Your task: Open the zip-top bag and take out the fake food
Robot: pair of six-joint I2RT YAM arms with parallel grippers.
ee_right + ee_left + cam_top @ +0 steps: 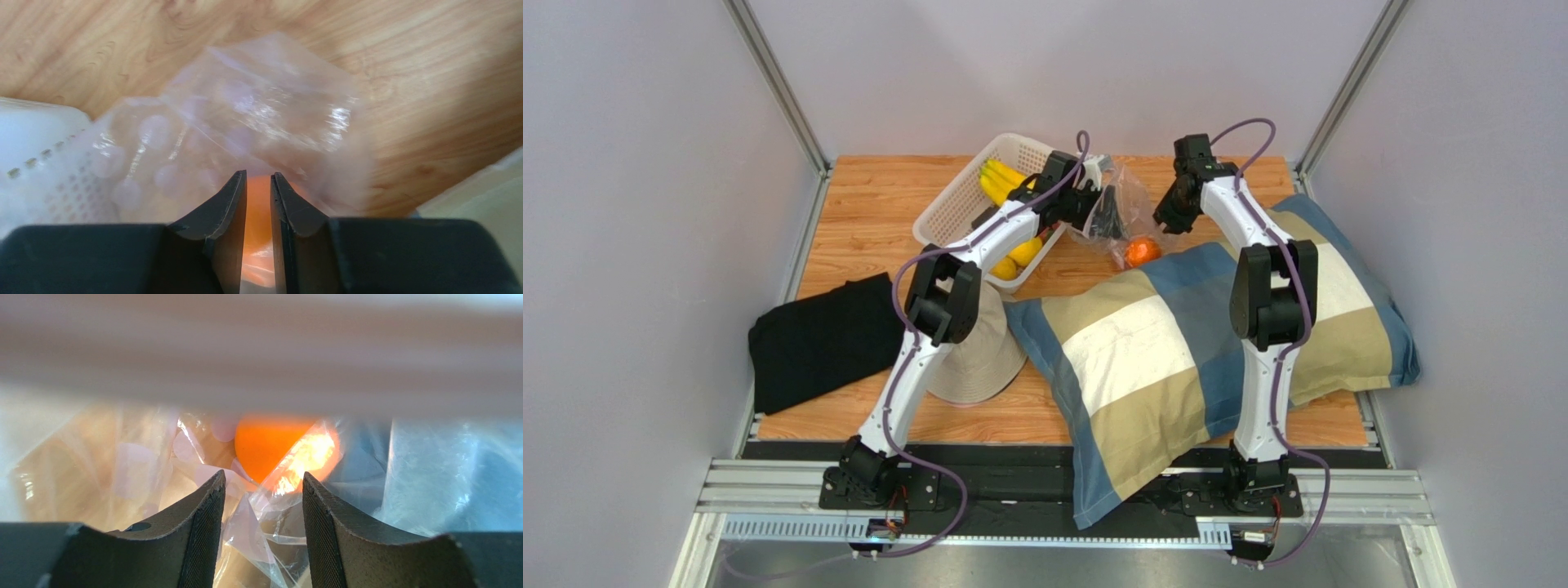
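Left jaws parted around zip-top bag (258, 533), right jaws nearly closed, grip unclear, orange (258, 208) beyond.

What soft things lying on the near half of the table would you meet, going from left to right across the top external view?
black cloth → beige hat → checked pillow
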